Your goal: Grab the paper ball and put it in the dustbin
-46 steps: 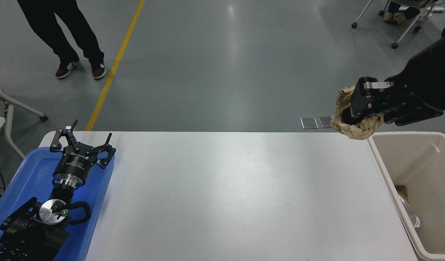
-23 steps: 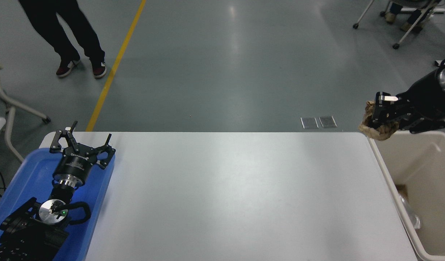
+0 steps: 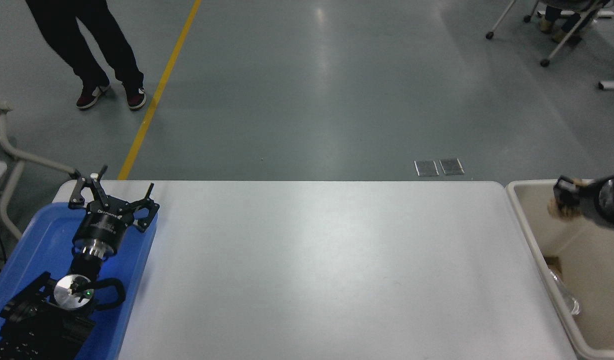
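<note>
1. Right gripper (image 3: pixel 567 197) at the far right edge, above the mouth of the dustbin (image 3: pixel 524 220), closed around the paper ball (image 3: pixel 558 210); only a tan sliver of the wad visible past the black fingers.
2. Paper ball off the surface (image 3: pixel 317 260), inside the bin's outline near its far end, not yet released.
3. Pick-up and carry judged complete; remaining: opening the fingers to drop the wad, then pulling the arm clear of the rim.
4. Some other scraps visible lower in the bin, too unclear to name.
5. Left gripper (image 3: pixel 114 197) parked at the lower left over the blue plastic tray (image 3: pixel 42 235), fingers spread wide, holding nothing.
6. Legs of a person (image 3: pixel 87 50) on the floor beyond the surface, well apart from the work.
</note>
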### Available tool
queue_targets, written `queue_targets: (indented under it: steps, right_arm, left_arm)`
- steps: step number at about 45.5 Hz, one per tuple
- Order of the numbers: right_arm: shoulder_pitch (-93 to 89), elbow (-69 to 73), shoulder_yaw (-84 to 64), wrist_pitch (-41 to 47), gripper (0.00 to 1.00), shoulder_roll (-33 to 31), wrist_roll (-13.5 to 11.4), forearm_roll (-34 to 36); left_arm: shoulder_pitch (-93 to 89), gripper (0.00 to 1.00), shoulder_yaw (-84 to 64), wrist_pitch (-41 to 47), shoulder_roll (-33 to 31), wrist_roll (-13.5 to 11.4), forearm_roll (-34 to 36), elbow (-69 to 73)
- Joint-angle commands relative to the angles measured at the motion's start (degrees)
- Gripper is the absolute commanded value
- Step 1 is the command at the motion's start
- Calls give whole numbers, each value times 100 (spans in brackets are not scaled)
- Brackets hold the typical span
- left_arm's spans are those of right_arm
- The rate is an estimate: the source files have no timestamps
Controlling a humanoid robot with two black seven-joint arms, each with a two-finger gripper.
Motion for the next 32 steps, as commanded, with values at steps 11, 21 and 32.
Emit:
queue_targets:
  steps: [11, 21, 32]
  right_arm:
    - [-2533, -2720, 784, -1069, 0, 1316, -2, 479]
    - [-2613, -2747, 811, -1086, 0, 1421, 6, 585]
    - [-2569, -2720, 907, -999, 100, 1421, -11, 629]
  left_arm:
    - [0, 99, 0, 0, 0, 0, 0, 0]
    - [0, 99, 0, 0, 0, 0, 0, 0]
    - [0, 99, 0, 0, 0, 0, 0, 0]
